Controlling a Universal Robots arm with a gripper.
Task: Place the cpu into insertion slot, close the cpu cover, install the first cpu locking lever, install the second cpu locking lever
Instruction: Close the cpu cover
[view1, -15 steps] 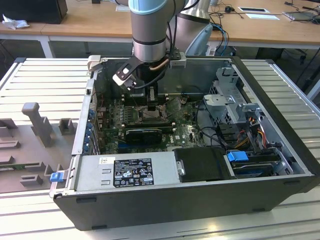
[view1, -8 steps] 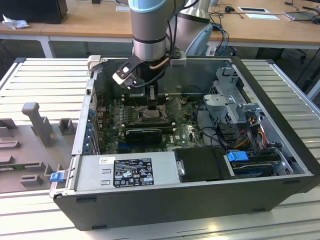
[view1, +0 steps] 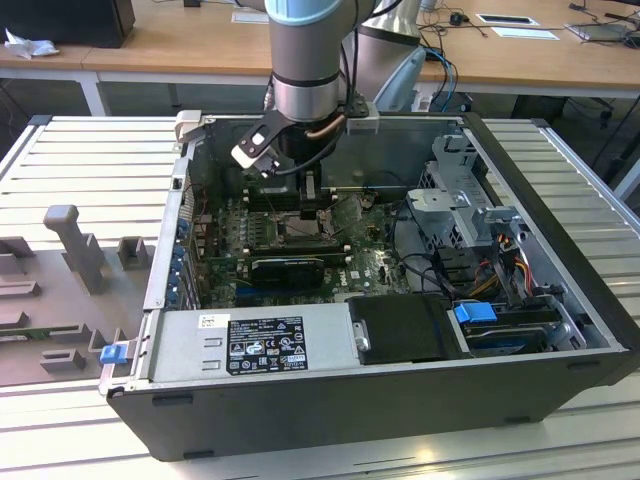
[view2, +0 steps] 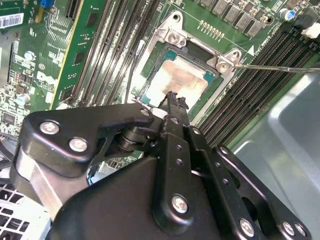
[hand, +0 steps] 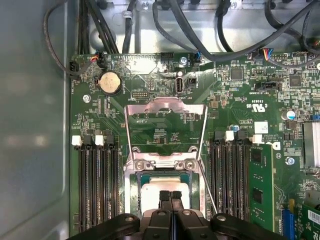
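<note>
The cpu (hand: 152, 190) (view2: 182, 77), pale and silvery on top, lies flat inside the insertion slot (hand: 133, 192) (view2: 172, 36) on the green motherboard. The cpu cover (hand: 165, 106), a thin metal frame, stands flipped open beyond the slot. My gripper (hand: 170, 196) (view2: 172, 97) hangs just above the near edge of the cpu with its black fingers pressed together and nothing between them. A thin wire locking lever (hand: 209, 187) (view2: 280, 68) juts out beside the slot. In the exterior view the gripper (view1: 311, 203) reaches down into the open computer case over the slot (view1: 300, 232).
Long black memory slots (hand: 95, 185) (hand: 232, 180) flank the socket on both sides. Cables (hand: 210, 30) run along the case wall past the board. A drive cage (view1: 465, 215) and power supply (view1: 260, 340) crowd the case (view1: 560, 300). A grey fixture (view1: 75, 245) sits outside at the exterior view's left.
</note>
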